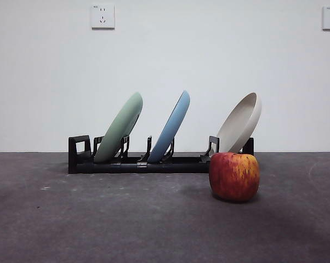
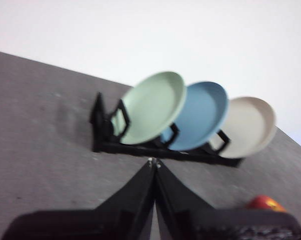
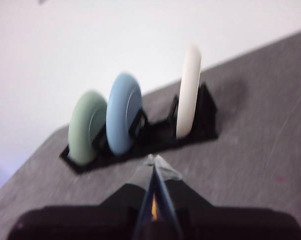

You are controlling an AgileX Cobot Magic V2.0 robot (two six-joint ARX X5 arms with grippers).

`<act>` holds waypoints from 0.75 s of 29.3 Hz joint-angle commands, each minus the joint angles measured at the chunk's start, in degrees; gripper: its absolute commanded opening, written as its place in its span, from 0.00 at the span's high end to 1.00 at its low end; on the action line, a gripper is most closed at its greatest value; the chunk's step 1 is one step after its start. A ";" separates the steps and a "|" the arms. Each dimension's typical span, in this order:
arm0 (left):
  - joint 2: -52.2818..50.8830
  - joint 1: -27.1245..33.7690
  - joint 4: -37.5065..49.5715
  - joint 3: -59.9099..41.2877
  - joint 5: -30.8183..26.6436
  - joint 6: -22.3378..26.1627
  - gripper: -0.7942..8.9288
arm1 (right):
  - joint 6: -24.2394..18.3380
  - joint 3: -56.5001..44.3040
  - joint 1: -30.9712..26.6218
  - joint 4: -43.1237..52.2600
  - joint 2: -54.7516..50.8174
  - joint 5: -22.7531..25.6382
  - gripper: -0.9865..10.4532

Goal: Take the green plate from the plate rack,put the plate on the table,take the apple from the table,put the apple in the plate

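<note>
Green plate [image 1: 120, 126] leans in plate rack [image 1: 137, 163] toward worktop [image 1: 99, 219] far edge, looks rigid, light, slick, so pinch upper rim; left end effector [image 2: 154, 163] and right end effector [image 3: 153, 160] closed, empty.

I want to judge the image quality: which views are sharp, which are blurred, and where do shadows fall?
Front view: sharp, with a soft shadow on the table under the apple. Left wrist view: slightly blurred; the green plate has soft edges. Right wrist view: most blurred; the rack is smeared.
</note>
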 commanded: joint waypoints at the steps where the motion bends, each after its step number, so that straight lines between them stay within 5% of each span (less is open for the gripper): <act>1: 3.32 0.09 -1.31 3.43 3.50 0.42 0.92 | -3.74 5.31 0.44 -4.33 3.91 -2.43 0.92; 12: 18.45 0.07 -12.44 17.62 23.98 10.40 0.93 | -24.65 27.91 0.94 -27.89 23.26 -18.27 0.92; 22: 25.16 -0.02 -31.47 26.84 28.50 24.92 0.93 | -38.10 42.10 3.10 -51.89 36.22 -18.69 0.92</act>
